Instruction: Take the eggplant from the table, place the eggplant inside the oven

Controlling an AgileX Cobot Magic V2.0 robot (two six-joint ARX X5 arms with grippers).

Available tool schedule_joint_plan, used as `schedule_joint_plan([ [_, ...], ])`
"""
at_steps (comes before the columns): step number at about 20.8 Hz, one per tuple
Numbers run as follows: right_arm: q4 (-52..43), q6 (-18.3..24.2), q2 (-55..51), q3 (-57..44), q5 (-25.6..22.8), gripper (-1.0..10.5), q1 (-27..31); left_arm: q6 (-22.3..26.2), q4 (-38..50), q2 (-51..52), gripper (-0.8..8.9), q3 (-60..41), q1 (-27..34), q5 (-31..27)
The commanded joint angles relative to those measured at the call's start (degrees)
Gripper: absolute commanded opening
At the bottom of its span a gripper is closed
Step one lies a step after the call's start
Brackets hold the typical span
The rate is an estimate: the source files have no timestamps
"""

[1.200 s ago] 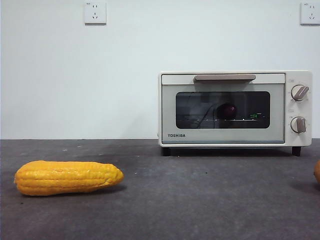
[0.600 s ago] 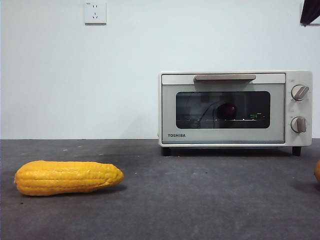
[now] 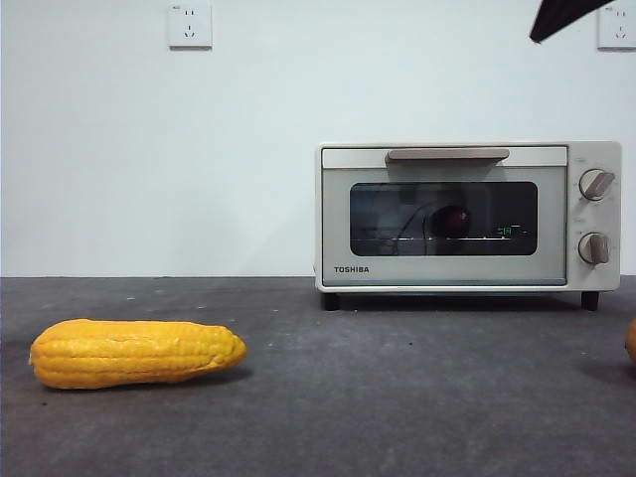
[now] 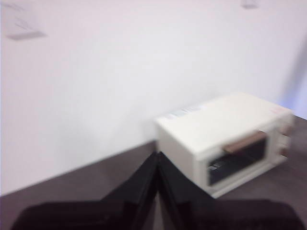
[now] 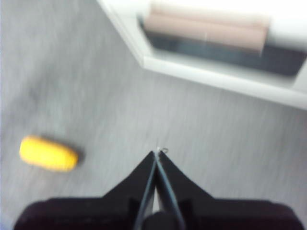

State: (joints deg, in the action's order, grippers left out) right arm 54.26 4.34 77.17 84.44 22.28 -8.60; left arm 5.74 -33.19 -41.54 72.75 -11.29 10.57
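Carefully steer your right gripper [image 5: 157, 152], jaws pressed together and empty, toward the closed oven's [image 3: 467, 215] handle [image 3: 447, 154].

The black two-jawed left gripper [image 4: 157, 155] has its jaws pressed together. The black two-jawed right gripper [image 5: 157, 152] looks closed too (blurred view), probably the dark tip [image 3: 561, 15] at upper right.

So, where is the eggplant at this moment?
In the front view the eggplant is inside the oven, seen dimly through the closed glass door, near its middle, behind the handle's right part; the corn cob lies far left on the table.
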Motion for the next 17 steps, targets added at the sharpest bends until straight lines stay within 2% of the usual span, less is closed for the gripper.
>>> schedule_joint_plan([
  [1,-4.52,0.39,0.33,0.07,-0.20,0.0,-0.02,3.58,-2.14,3.96,-0.04,-0.02,4.07,-0.11],
  [4,-8.83,0.39,0.33,0.04,-0.20,0.0,-0.02,6.91,-6.69,9.68,-0.04,-0.76,8.26,-0.13],
  [10,-9.88,0.39,0.33,0.07,-0.20,0.0,-0.02,7.48,-4.26,20.06,-0.04,-11.56,10.80,-0.09],
  [13,-9.88,0.39,0.33,0.07,-0.20,0.0,-0.02,6.49,-1.92,24.09,-0.04,-18.69,10.95,-0.11],
  [17,-9.90,0.39,0.33,0.04,-0.22,0.0,-0.02,2.62,2.45,28.92,-0.04,-29.11,10.95,-0.07],
])
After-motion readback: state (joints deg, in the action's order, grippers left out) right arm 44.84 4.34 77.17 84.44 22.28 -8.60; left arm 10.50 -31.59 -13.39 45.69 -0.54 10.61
